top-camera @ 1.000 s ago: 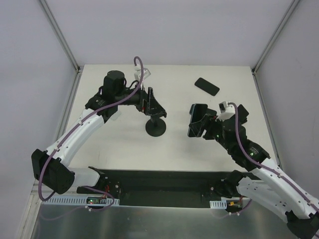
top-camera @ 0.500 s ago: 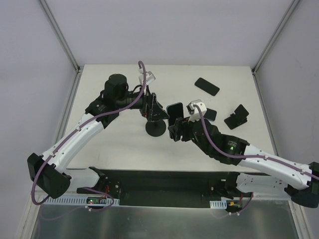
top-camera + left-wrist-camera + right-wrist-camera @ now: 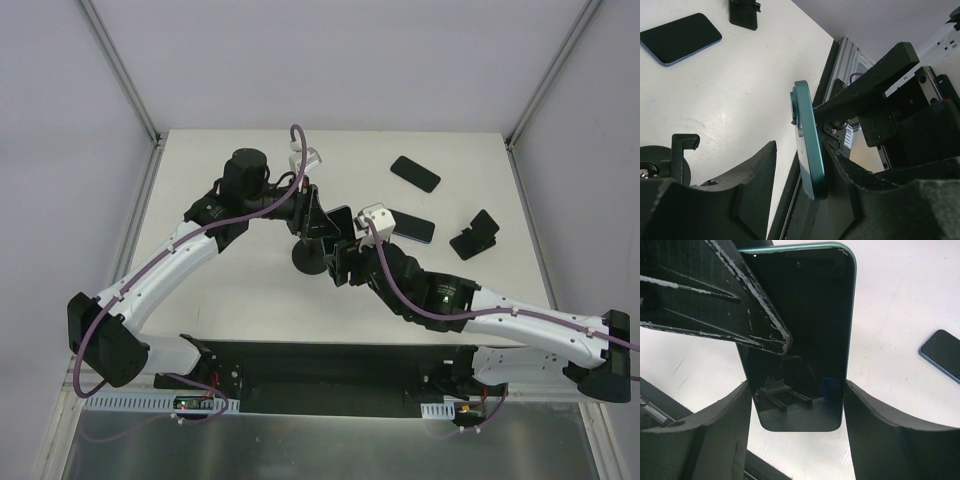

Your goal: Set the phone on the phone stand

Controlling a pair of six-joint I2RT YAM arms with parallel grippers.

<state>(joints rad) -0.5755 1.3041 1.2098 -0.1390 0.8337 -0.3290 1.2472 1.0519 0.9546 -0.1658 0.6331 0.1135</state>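
The teal-edged phone (image 3: 800,340) stands upright in my right gripper (image 3: 797,390), which is shut on its lower sides. In the top view the right gripper (image 3: 343,250) holds the phone (image 3: 340,225) just right of the black round-based phone stand (image 3: 312,260). My left gripper (image 3: 318,222) hovers over the stand and is closing. In the left wrist view the phone's edge (image 3: 807,145) sits between the left gripper's (image 3: 801,150) fingers, against the right one, with a gap on the left. The stand's hooked lip (image 3: 682,150) lies outside the left finger.
A black phone (image 3: 415,173) lies at the back right. A blue-edged phone (image 3: 410,228) lies right of centre, also in the left wrist view (image 3: 680,37) and the right wrist view (image 3: 942,355). A small black folding stand (image 3: 475,237) sits beyond it.
My right arm has swung left with the phone, from the table's right side up to the stand and the left gripper. The left gripper has shifted slightly right over the stand.
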